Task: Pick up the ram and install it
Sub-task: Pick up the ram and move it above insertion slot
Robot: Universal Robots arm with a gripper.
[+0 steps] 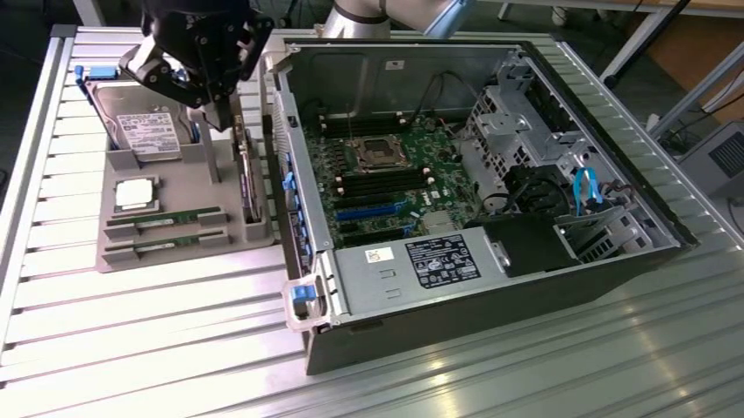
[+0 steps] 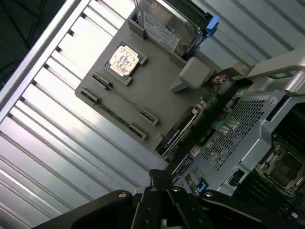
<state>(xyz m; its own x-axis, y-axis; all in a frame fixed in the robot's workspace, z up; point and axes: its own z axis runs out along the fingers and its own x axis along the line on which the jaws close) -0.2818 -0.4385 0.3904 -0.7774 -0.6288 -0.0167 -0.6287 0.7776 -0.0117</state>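
Observation:
Two ram sticks [image 1: 163, 218] [image 1: 163, 241], thin and green with black chips, lie in slots at the near end of the grey tray [image 1: 186, 187]. In the wrist view they look like thin lines [image 2: 125, 98] across the tray [image 2: 152, 86]. My gripper [image 1: 221, 111] hangs above the tray's near end, by the ram and the upright expansion card [image 1: 247, 174]. Its fingers [image 2: 159, 177] are shut with nothing between them. The open computer case [image 1: 465, 174] lies to the exterior view's right, its motherboard [image 1: 389, 178] exposed.
A square silver processor [image 1: 134, 193] [image 2: 124, 59] sits in the tray beside the hard drive [image 2: 167, 24]. The expansion card [image 2: 178, 131] stands on edge along the tray's side next to the case wall [image 1: 285, 174]. All of it rests on a slatted metal table [image 1: 139, 331].

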